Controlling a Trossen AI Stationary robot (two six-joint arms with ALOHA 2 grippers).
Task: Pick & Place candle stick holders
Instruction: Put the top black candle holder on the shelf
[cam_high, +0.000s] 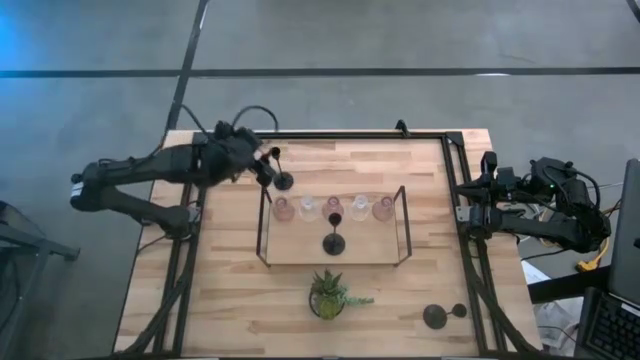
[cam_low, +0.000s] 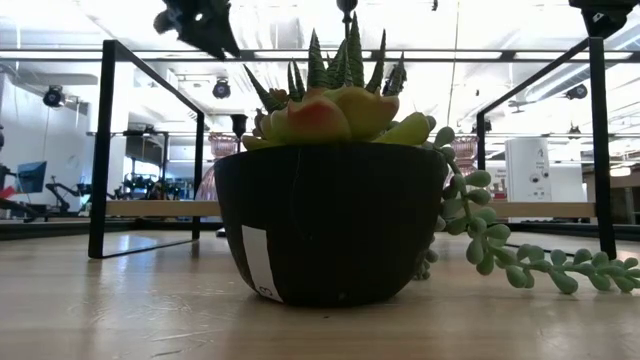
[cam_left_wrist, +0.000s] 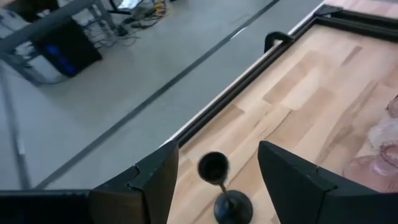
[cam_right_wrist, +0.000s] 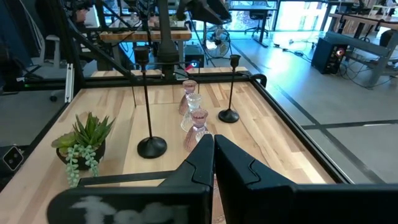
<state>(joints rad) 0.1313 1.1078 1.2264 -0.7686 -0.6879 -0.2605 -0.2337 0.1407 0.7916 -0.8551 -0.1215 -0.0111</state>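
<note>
Near the far left corner of the desk, just outside the far left corner of the wire-framed tray, the left gripper hovered with its fingers spread on either side of a black candle stick holder. Its stem stood between them, not yet touched as far as the left wrist view showed.

By my judgement the grasp on this holder was the step in hand. The next move called for a centred, gentle squeeze on the thin stem, since a sideways nudge could tip it over its small round base.

A second black holder stood on the tray's wooden floor, in front of a row of squat pink and clear glass holders. A third black one stood near the desk's near right corner. The glass ones looked smooth and ribbed; the black ones matte.

The right gripper waited over the desk's right side, fingers pressed together. A potted succulent sat by the near edge.
</note>
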